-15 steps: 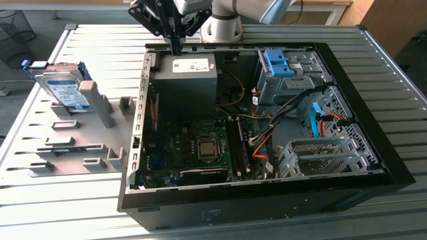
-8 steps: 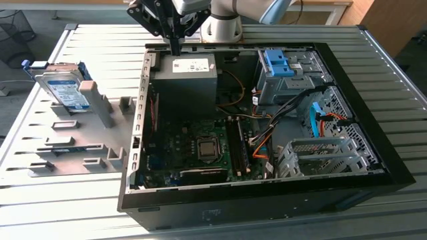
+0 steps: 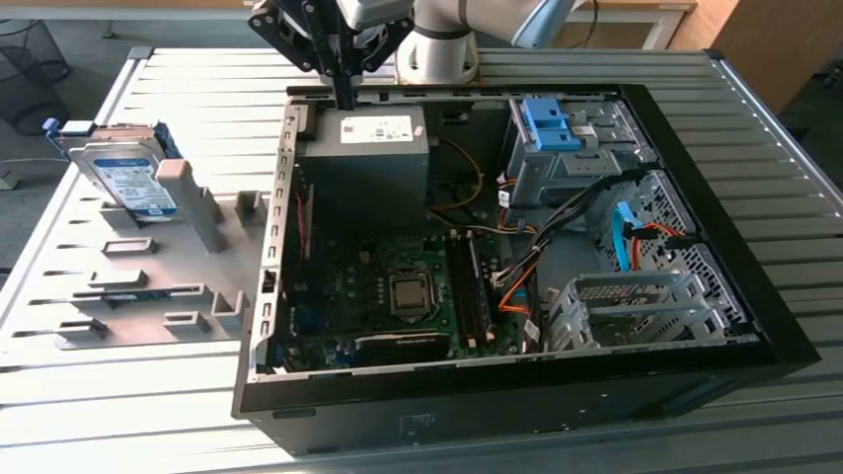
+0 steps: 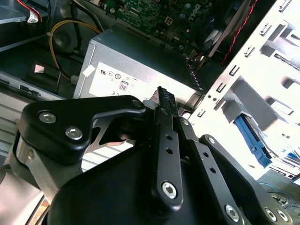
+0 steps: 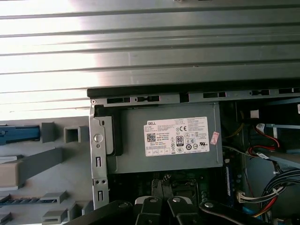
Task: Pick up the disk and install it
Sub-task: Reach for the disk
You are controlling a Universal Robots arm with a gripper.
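The disk (image 3: 125,176), a silver drive with a white-and-blue label and blue side rails, stands on edge in the grey fixture (image 3: 158,267) at the exterior view's left, outside the computer case. My gripper (image 3: 345,99) hangs over the case's far rim, right above the grey power supply box (image 3: 366,148), well away from the disk. Its black fingers (image 4: 161,101) are pressed together with nothing between them. In the first wrist view my gripper (image 5: 164,204) sits over the same power supply box (image 5: 168,140).
The open black computer case (image 3: 777,326) fills the middle of the slatted metal table (image 3: 197,79). Inside are the motherboard (image 3: 395,296), a blue bracket (image 3: 551,123) at the far drive bay, coloured cables (image 3: 514,286) and a metal drive cage (image 3: 633,311).
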